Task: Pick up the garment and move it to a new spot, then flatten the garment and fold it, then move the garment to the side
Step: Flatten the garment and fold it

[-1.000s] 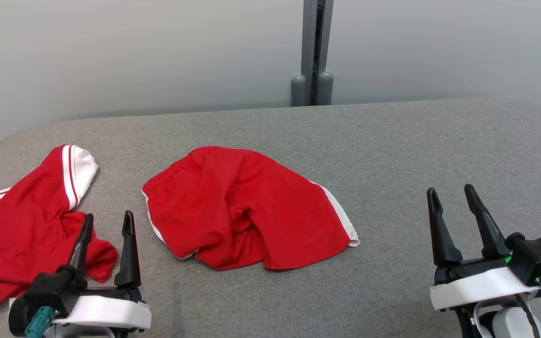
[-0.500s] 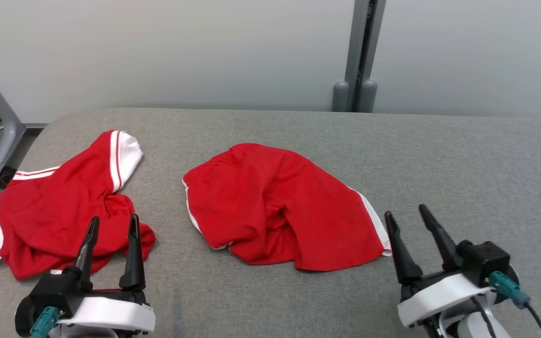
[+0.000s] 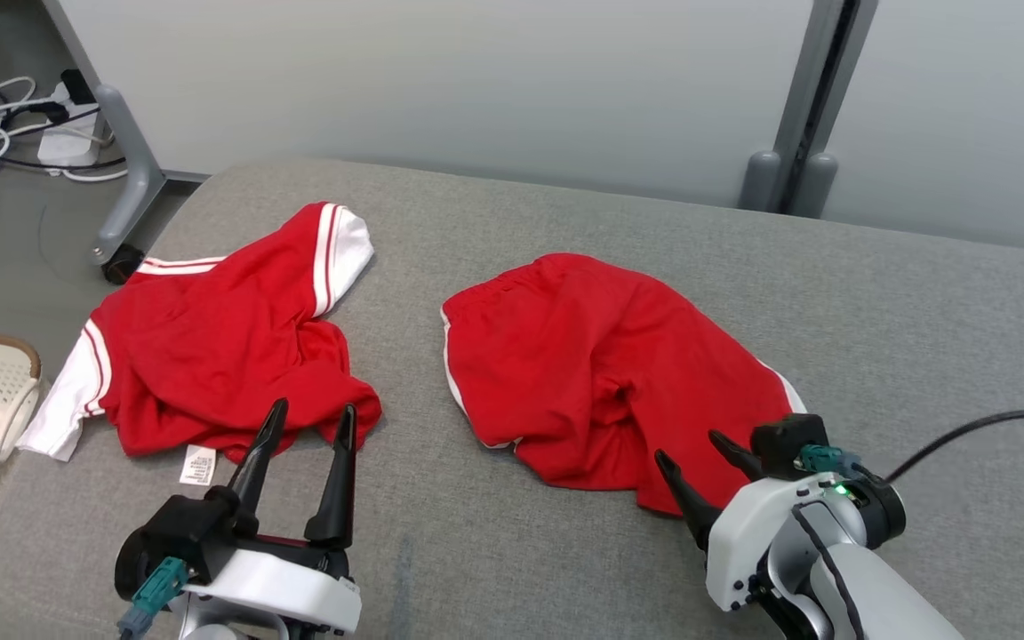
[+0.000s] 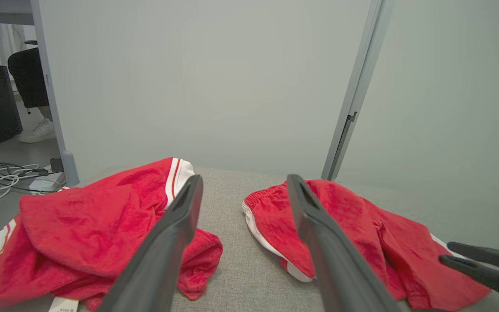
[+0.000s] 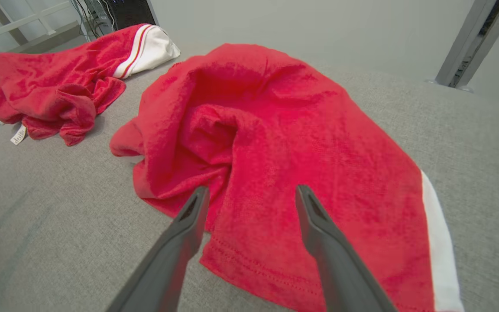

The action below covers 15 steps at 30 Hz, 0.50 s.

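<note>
Left gripper (image 3: 312,411) sits lower left in head view, jaws spread wide, nothing between them, fingers pointing up and slightly right. Right gripper (image 3: 688,447) sits lower right, jaws equally apart and empty, fingers angled up-left; its pale forearm (image 3: 841,578) enters from the bottom right corner.

A grey fabric-covered surface (image 3: 921,302) with rounded corners carries two crumpled garments; red shorts (image 3: 601,364) with white side stripes lie near its middle; a red shirt (image 3: 219,347) with white-trimmed sleeves lies apart at its left end, one sleeve reaching the edge.
</note>
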Tool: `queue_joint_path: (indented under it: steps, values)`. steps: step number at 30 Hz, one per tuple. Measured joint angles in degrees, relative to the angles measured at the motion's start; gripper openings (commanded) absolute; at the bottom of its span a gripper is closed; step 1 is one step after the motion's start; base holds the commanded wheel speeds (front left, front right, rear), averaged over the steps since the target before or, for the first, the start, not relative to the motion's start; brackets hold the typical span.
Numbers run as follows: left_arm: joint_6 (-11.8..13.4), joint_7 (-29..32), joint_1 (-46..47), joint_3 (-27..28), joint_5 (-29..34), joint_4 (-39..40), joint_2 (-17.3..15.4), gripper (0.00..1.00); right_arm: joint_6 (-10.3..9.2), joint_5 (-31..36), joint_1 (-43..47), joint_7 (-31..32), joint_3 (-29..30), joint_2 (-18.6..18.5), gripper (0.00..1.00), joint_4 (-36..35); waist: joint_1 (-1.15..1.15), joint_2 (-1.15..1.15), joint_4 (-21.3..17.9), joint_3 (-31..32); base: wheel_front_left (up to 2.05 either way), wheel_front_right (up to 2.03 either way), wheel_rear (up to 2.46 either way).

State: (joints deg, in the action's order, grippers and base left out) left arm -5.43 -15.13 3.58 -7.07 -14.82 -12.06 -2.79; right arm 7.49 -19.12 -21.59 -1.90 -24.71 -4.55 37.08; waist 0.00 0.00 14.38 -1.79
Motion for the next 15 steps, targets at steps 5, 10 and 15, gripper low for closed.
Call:
queue_joint_path:
  steps: [5,10,15]
  values:
    - [0.0,0.0,0.8,-1.4,-1.2,-0.3,0.0,1.0,0.0,-0.8,-3.1,3.5,-0.9,0.2,1.0,6.1,0.0,0.0,2.4,-1.6,0.0,0.0,0.0]
    - [0.2,0.0,1.7,-2.3,-1.9,-0.3,0.0,1.0,0.0,-1.1,-5.2,5.1,-1.1,0.6,1.0,11.5,0.0,0.0,4.6,-3.0,0.0,0.0,0.0]
    - [0.4,0.0,2.1,-2.6,-2.3,-0.4,0.0,1.0,0.0,-1.2,-7.3,4.0,-1.4,0.8,0.0,15.0,0.0,0.0,6.2,-3.9,0.0,0.0,0.0]
